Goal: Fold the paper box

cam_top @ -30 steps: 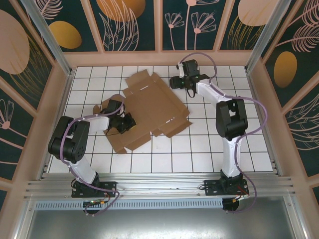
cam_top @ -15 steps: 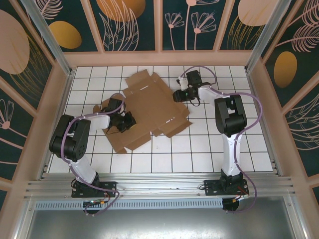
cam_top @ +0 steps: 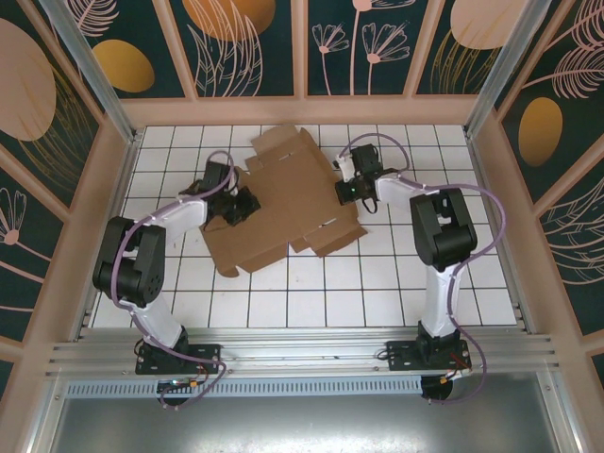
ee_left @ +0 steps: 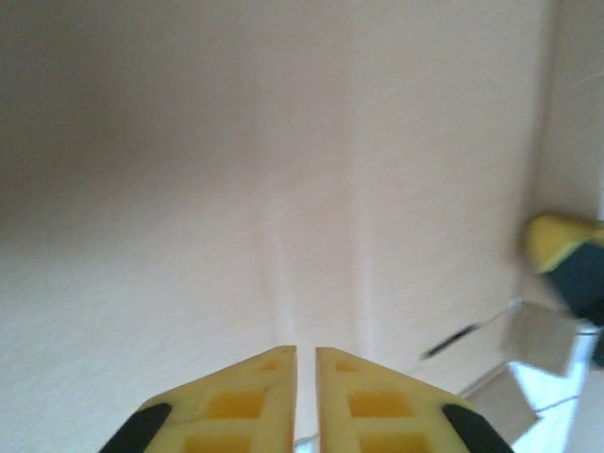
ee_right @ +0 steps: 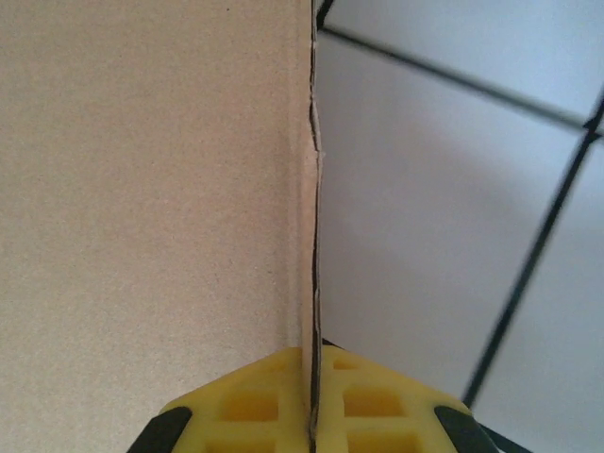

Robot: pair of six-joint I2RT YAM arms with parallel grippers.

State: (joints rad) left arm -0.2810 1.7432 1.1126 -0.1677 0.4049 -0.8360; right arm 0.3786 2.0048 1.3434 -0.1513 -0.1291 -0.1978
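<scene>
We see a white table [cam_top: 396,283] ruled into squares by dark lines. On it lies the paper box [cam_top: 283,203], an unfolded brown sheet spread from the centre towards 11 o'clock, with flaps reaching 12 and 5 o'clock.

No legible text, label, number or sign on paper box [cam_top: 283,203], table [cam_top: 377,283] or wall panels [cam_top: 245,47]
</scene>
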